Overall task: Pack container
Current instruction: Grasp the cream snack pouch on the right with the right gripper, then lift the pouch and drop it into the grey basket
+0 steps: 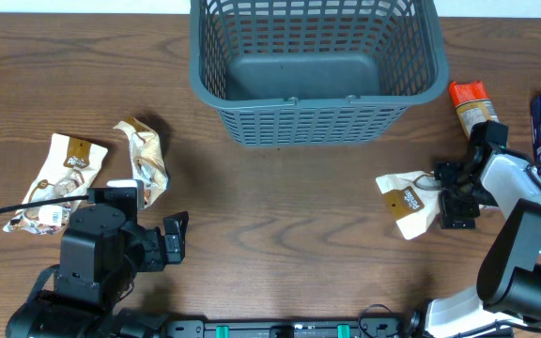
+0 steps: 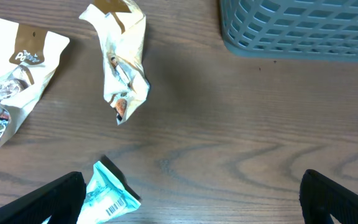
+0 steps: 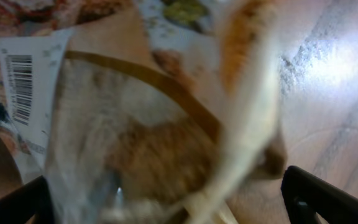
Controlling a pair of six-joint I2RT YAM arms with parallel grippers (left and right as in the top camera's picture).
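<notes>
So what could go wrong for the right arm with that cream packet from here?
1. The right gripper has its jaws wide around one end of the crumpled cream packet; gripped so near the edge, it may slip out when lifted.
2. The orange packet lies close beside that arm; a swing toward the basket could knock it.

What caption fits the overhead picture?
Right gripper straddles a cream snack packet near the empty grey-blue basket.
</notes>
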